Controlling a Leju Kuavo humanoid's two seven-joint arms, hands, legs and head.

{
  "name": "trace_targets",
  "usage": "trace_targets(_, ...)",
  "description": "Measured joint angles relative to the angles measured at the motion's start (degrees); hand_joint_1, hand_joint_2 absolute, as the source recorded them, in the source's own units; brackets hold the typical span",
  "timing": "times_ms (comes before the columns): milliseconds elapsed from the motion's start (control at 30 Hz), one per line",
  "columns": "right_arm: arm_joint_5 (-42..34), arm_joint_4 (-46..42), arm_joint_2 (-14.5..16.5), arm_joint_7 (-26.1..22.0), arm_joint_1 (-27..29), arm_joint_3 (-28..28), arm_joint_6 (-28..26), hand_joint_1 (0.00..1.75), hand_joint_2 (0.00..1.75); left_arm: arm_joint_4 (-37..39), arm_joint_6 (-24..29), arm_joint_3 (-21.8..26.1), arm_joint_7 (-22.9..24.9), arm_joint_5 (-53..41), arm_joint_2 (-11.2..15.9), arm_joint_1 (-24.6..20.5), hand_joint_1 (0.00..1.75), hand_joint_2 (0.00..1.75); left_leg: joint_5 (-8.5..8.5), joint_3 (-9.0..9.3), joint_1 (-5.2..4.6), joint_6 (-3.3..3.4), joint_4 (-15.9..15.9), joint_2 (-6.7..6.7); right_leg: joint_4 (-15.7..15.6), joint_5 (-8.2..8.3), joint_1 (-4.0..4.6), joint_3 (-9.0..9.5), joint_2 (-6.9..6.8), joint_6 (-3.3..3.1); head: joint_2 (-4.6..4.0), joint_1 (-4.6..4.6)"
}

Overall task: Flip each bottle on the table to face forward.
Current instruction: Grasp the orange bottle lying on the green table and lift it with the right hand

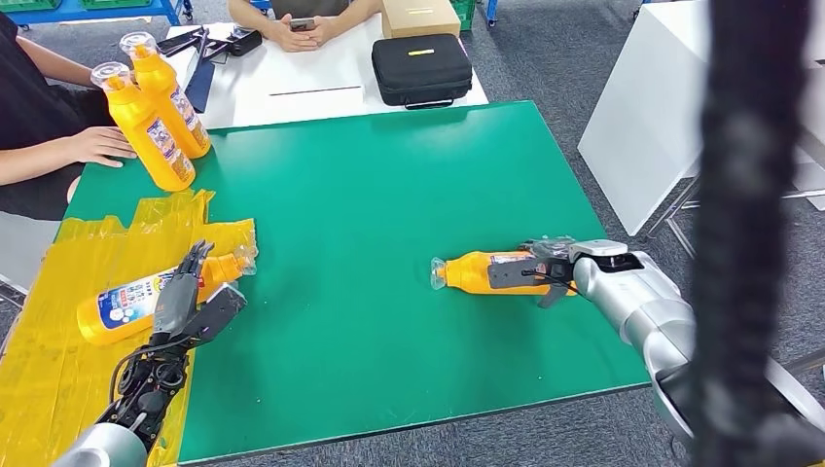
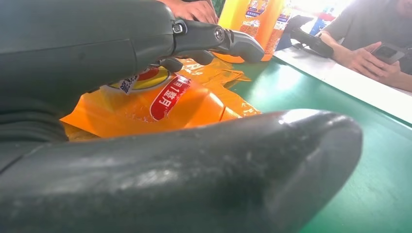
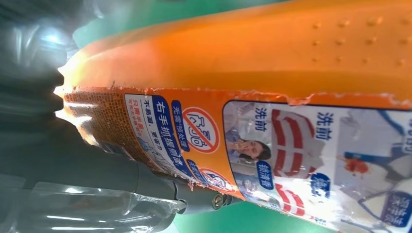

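Note:
An orange bottle [image 1: 475, 272] lies on its side at the right of the green table [image 1: 370, 195], cap toward the middle. My right hand [image 1: 543, 269] grips its base end; up close its printed label [image 3: 291, 145] faces the wrist camera. A second orange bottle [image 1: 131, 304] lies on a yellow plastic sheet [image 1: 58, 360] at the left. My left hand [image 1: 193, 297] hovers at its neck end with fingers spread, and the bottle [image 2: 160, 102] lies beneath the open hand [image 2: 194, 184]. Two more bottles [image 1: 156, 122] stand at the far left corner.
A person's hand [image 1: 97, 146] rests by the two standing bottles. Behind the green table a white table [image 1: 292, 83] holds a black case [image 1: 421, 68] and a cardboard box [image 1: 418, 17], where another person holds a phone [image 1: 303, 23]. A white panel [image 1: 642, 117] stands to the right.

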Motion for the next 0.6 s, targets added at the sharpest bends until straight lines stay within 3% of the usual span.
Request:
trace_targets(33, 0.25, 0.21, 0.12, 0.16, -0.04, 0.10, 0.04, 1.75, 1.75, -0.08, 0.01, 0.00, -0.08, 0.16, 0.00, 0.05, 0.00, 0.00, 0.00, 0.00, 0.00, 0.00, 0.00, 0.00, 0.00, 0.00, 0.00, 0.00, 0.00, 0.00, 0.00, -0.01)
trace_targets(200, 2.01, 1.53, 1.39, 1.72, 0.18, 0.88, -0.89, 1.75, 1.75, -1.57, -1.00, 0.09, -1.96, 3.33, 0.02, 1.10, 0.00, 0.00, -0.11, 0.17, 0.04, -0.10, 0.00, 0.14, -0.01, -0.03, 0.03, 0.07, 0.14, -0.01, 0.00, 0.01)
trace_targets(300, 2.43, 2.11, 1.95, 2.14, 0.25, 0.95, -1.36, 1.75, 1.75, -3.62, -4.51, 0.29, -4.18, 7.28, 0.01, 2.14, 0.00, 0.00, -0.20, 0.37, 0.05, -0.11, 0.00, 0.24, -0.02, -0.08, 0.03, 0.21, 0.28, 0.00, 0.00, 0.01)
trace_targets(467, 0.25, 2.50, 2.60, 2.26, 0.78, 0.57, -3.53, 1.75, 1.75, -9.31, -16.51, 1.09, -6.86, 18.87, -0.34, 4.47, 0.00, 0.00, -0.22, 0.52, 0.05, -0.10, 0.00, 0.26, -0.03, -0.10, 0.03, 0.36, 0.34, 0.00, 0.00, 0.03)
trace_targets(600, -8.63, 1.72, 3.41, -2.37, 2.04, -3.17, -5.88, 1.75, 1.75, -16.64, -30.09, 1.88, -6.32, 33.33, -0.70, 7.32, 0.00, 0.00, -0.22, 0.47, 0.05, -0.10, 0.00, 0.38, -0.02, -0.01, 0.03, 0.33, 0.49, 0.00, 0.00, 0.04)
